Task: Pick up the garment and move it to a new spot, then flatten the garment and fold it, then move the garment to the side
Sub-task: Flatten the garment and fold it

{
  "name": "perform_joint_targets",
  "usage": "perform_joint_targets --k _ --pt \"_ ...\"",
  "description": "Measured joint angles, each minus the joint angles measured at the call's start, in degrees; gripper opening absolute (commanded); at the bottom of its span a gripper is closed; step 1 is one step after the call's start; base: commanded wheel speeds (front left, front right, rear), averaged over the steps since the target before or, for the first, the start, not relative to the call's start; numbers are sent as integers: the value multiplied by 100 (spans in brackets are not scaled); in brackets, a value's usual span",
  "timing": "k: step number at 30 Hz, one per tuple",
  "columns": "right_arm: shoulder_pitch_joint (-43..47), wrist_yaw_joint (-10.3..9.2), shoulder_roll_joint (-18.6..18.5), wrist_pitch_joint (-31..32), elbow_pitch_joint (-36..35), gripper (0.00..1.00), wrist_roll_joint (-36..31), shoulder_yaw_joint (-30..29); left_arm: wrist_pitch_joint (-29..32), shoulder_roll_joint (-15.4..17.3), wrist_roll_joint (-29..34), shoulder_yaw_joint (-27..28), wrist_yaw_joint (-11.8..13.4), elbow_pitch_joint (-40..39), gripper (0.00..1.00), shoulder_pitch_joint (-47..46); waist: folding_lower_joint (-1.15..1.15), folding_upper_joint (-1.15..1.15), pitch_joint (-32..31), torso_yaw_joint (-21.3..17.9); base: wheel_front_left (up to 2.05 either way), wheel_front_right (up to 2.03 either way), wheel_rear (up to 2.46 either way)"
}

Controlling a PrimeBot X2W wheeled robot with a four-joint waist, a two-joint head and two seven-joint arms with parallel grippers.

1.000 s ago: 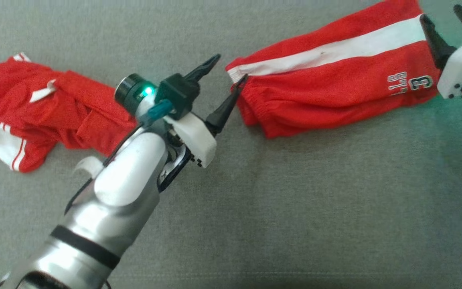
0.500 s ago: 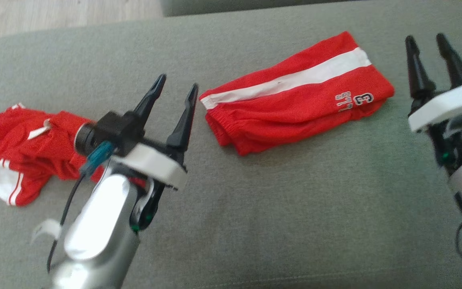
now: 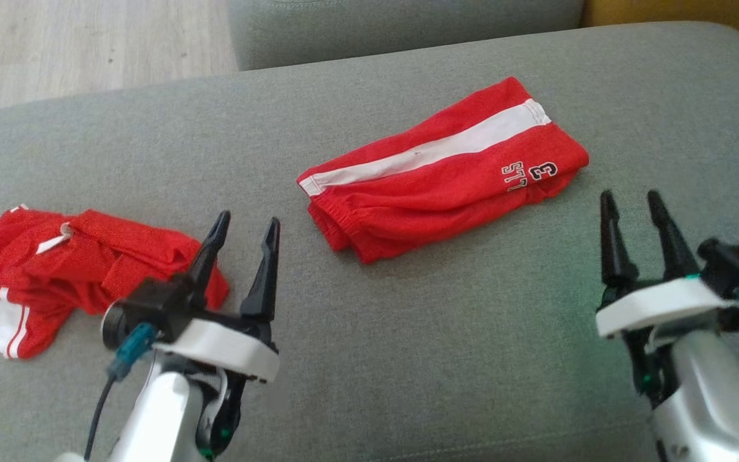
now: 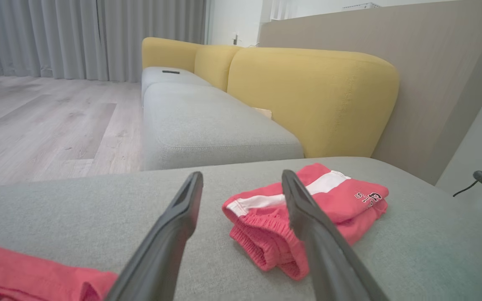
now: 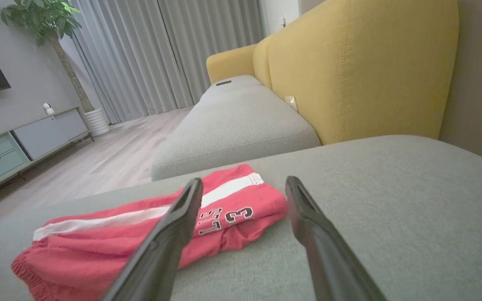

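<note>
Grey sofa cushion (image 3: 408,333) carries the folded red garment (image 3: 440,186) at its middle, white stripe up. Left jaws stand wide and empty near a crumpled red heap (image 3: 87,256); right jaws, equally wide, hold nothing, near the folded garment's lettered end.

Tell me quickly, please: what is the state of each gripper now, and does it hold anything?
Left gripper: open, holding nothing.
Right gripper: open, holding nothing.
</note>
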Motion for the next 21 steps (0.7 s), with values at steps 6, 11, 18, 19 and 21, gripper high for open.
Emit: perform_joint_targets --k 6,11,18,19,21 --pt "323 0 268 85 -322 100 -369 -252 0 -96 129 259 -103 -2 100 195 0 0 -23 -13 0 0 0" --pt "346 0 292 285 -534 100 -492 -423 0 -114 194 292 -204 -5 100 193 0 0 43 43 0 0 0" --pt "96 0 472 788 -293 100 -230 -935 0 -142 227 283 -307 10 100 61 1 0 332 217 0 0 0" --pt "-22 0 495 901 -209 100 -168 -1021 0 -146 237 281 -313 15 100 14 1 0 386 254 0 0 0" --pt "-268 0 515 1071 -40 100 -137 -1211 0 -148 281 277 -353 22 100 -90 1 0 494 337 0 0 0"
